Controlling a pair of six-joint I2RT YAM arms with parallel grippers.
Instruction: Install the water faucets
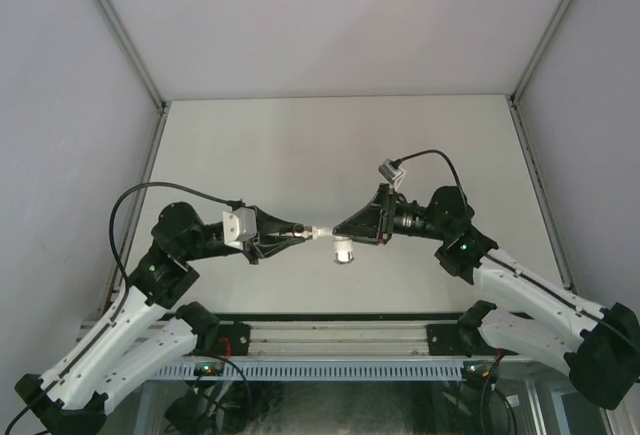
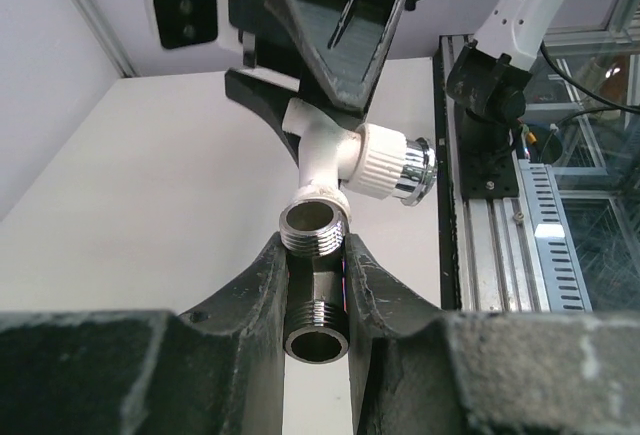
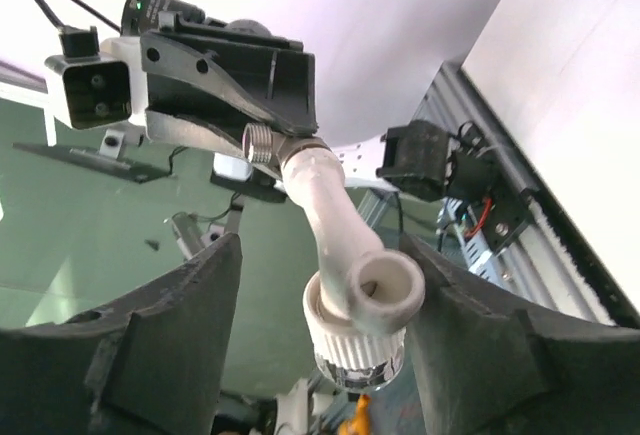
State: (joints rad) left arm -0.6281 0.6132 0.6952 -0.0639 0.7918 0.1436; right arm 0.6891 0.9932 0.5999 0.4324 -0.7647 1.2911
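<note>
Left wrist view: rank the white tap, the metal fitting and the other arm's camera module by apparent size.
1. white tap
2. metal fitting, nearly as big but nearer the lens, so unsure
3. camera module, cropped at top

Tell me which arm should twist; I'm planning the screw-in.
Left, probably: the left fingers hold the metal fitting straight, lined up with the white tap; the right fingers are opening around a bent part.

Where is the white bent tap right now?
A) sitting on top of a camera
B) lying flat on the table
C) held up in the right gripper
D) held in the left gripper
D: the right gripper is opening around the white tap above the table, with the tap's end joined to the metal fitting held in the left gripper.
</note>
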